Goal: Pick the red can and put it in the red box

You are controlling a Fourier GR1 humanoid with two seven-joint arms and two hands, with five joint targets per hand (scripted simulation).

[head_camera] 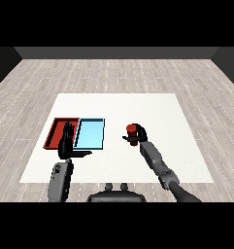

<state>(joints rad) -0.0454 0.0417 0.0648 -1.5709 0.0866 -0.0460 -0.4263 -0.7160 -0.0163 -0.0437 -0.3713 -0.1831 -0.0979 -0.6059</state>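
Right robot hand [139, 134] curls round the small red cylindrical can [132, 129], holding it above the white desk [138, 104], well to the right of the shallow red tray [54, 130]. Left robot hand [67, 142], fingers straight, overlaps that tray's right edge, beside the light blue tray [91, 132].

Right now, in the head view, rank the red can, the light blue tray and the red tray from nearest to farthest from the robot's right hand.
1. red can: held in the right hand, right of the trays.
2. light blue tray: left of the can, the nearer of the two trays.
3. red tray: farthest left, partly behind the raised left hand.
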